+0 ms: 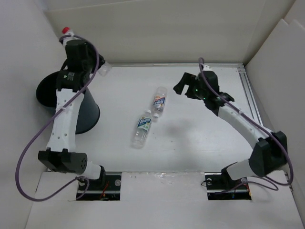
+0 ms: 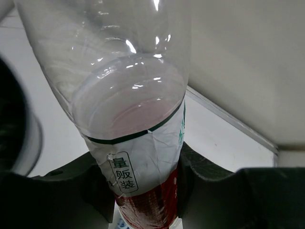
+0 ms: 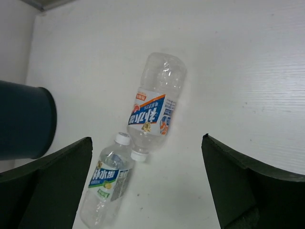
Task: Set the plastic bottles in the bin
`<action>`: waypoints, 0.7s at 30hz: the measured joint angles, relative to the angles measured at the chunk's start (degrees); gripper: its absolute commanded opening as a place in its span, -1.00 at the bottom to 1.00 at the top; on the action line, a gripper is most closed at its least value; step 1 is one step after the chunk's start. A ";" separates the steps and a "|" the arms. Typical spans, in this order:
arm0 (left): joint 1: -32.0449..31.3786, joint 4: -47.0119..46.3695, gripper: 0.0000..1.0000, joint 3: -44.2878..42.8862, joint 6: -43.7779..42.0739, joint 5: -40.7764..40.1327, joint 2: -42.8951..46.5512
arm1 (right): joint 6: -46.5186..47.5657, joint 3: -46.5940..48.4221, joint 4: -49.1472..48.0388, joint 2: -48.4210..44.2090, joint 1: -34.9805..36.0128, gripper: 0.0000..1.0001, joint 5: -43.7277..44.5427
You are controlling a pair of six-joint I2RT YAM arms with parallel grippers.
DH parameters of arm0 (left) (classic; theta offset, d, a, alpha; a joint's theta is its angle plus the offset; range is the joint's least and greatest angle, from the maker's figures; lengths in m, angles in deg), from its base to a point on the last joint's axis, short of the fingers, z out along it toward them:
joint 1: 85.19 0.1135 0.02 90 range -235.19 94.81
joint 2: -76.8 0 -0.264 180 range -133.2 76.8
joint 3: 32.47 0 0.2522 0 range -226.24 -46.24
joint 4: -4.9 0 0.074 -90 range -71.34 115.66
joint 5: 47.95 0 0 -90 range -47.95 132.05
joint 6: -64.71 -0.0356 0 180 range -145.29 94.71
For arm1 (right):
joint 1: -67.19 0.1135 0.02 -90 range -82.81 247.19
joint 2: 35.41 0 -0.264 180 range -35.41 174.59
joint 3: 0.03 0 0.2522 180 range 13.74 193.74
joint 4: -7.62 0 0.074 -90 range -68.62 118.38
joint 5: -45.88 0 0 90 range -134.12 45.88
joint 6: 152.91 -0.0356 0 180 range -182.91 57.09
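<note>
ok so the left hand (image 1: 70, 43) is up high near the far-left corner of the desk (image 1: 200, 143), clamped around 1 clear bottle with a red cap (image 1: 66, 31). From the left wrist cam both fingers (image 2: 71, 191) press on its white and red label, and the see-through body sticks out toward the middle of the desk. The bin (image 1: 71, 102) sits by the left edge of the desk, dark grey-blue outside and black inside. Its rim shows as a dark blur at the left of that wrist view, just beside the held bottle, tbh I can't tell if the bottle is actually over the opening. The other 2 bottles lie flat around the middle of the desk: 1 with a blue and orange label (image 1: 160, 99) and, nearer the front edge, 1 with a blue, white and green label (image 1: 142, 129). Their white caps point at each other and end up just beside one another, can't say if they touch. The right hand (image 1: 183, 83) hangs above the desk toward the far-right, to the right of those 2, spread wide with nothing in it. Its wrist cam looks down on both bottles between its fingers (image 3: 52, 186), and the bin wall shows at the left
</note>
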 measured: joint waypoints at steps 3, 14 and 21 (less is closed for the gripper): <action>6.95 2.51 -1.00 1.77 0.37 -2.34 3.52 | 1.53 8.11 4.17 9.18 4.59 1.00 5.57; 30.95 4.04 -1.00 13.84 -2.19 1.09 6.47 | 3.08 24.13 10.56 30.23 12.24 1.00 12.63; 30.36 2.19 0.47 18.10 -3.52 0.57 5.88 | 2.36 31.50 14.73 38.05 14.05 1.00 17.35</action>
